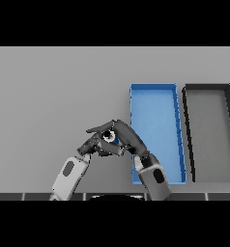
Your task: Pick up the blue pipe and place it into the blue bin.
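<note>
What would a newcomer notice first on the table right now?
The two robot hands meet at the table's centre: the right robot hand curls around a small blue pipe, with the left robot hand close beside it. Right of them lies the blue bin, then a dark bin.

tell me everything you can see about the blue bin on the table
The blue bin is a long, shallow rectangular tray with thin raised walls and a flat floor, all the same bright blue, plastic-looking. It lies flat on the grey table, running away from the robot, with nothing visible inside. A dark bin of similar shape lies just to its right, apart from it. The right hand is beside its left wall, and the forearm crosses its near edge.
</note>
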